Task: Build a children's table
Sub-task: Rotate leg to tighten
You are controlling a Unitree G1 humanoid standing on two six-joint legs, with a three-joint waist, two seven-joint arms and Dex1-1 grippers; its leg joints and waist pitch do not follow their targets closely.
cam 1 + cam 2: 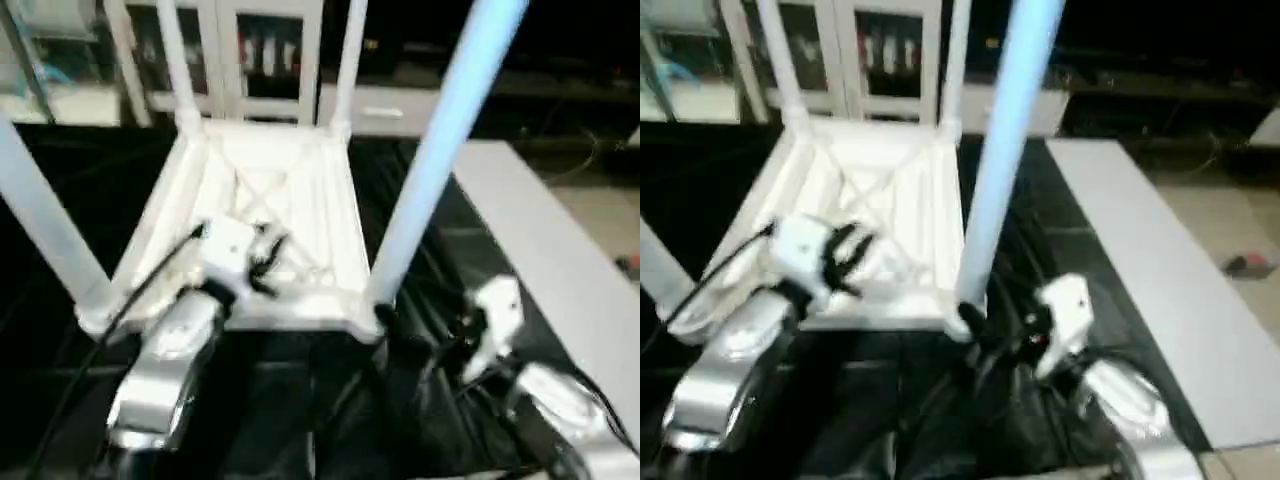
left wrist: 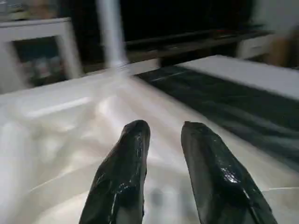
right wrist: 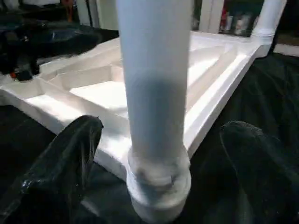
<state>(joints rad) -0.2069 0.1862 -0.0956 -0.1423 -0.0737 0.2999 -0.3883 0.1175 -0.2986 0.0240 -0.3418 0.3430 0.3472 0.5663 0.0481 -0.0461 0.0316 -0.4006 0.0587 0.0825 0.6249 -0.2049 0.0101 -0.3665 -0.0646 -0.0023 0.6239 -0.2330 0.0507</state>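
The left arm reaches forward from the lower left, its silver forearm sloping up to the left claw (image 1: 268, 262), which hovers over the ribbed underside of the children's table (image 1: 300, 160); its two black fingers (image 2: 122, 172) stand a little apart with nothing between them, pointing across the white ribs. The right arm comes in from the lower right, bent at the wrist, and the right claw (image 3: 159, 168) is spread wide, one finger on each side of the near right leg (image 1: 440, 150), close to its base but not pressed against it. The table lies upside down on the worktop (image 1: 300, 400), which is covered in black cloth, with four white legs standing up from the corner sockets: two at the far corners, one at the near left (image 1: 45, 230) and the near right one rising tall out of the top of the picture. The recessed underside holds only its crossed ribs (image 1: 262, 205). A pale board (image 1: 540, 240) lies along the worktop to the right of the table.
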